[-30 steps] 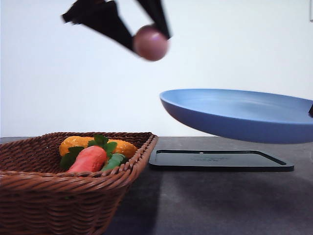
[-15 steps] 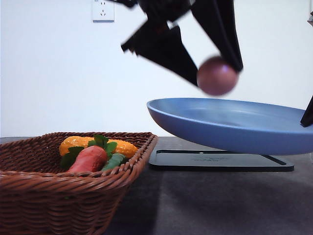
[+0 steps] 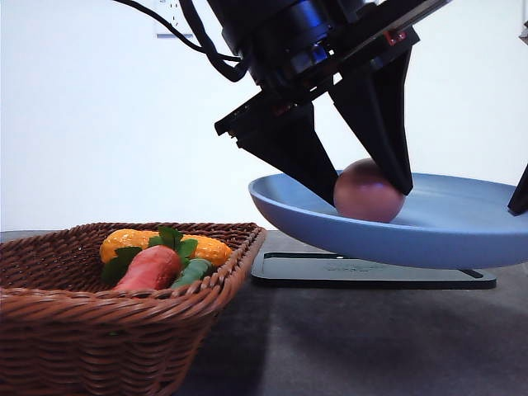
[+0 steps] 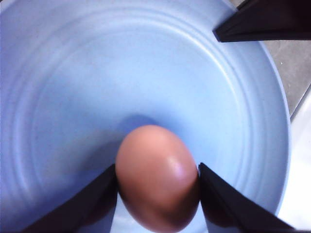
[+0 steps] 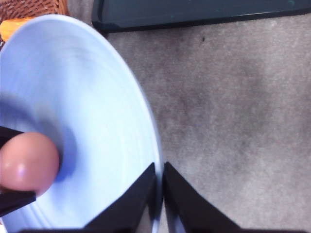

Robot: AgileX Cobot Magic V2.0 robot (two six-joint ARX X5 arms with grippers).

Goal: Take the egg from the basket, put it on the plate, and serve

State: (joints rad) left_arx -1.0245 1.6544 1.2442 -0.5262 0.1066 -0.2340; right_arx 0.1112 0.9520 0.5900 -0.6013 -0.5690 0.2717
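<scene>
1. Front view: the left gripper (image 3: 363, 191) reaches down from above with its two dark fingers pinching the egg (image 3: 367, 191) between them. The egg sits low inside the light-blue plate (image 3: 313, 216), near the plate's left half, and whether it touches the plate's floor cannot be told. The plate is held up in the air, tilted slightly, above the black tray (image 3: 371, 271) that lies flat on the dark table (image 3: 346, 346). At the plate's right edge a dark finger (image 3: 520, 194) of the right gripper shows. To the near left stands the wicker basket (image 3: 107, 330), holding a carrot-like vegetable (image 3: 148, 268) with green leaves and an orange-yellow vegetable (image 3: 132, 242) behind it.

2. Left wrist view: the egg (image 4: 158, 177) is clamped between the two dark fingers (image 4: 92, 204), one on each side, over the ringed blue inside of the plate (image 4: 121, 63). A dark finger of the other arm (image 4: 265, 19) grips the plate's rim.

3. Right wrist view: the right gripper (image 5: 159, 194) has its fingers pressed together on the rim of the plate (image 5: 97, 97), one finger on each face. The egg (image 5: 28, 162) lies inside the plate at the far side from this gripper. Beyond are the grey table (image 5: 233, 111), the tray (image 5: 194, 12) and a corner of the basket (image 5: 34, 7).
</scene>
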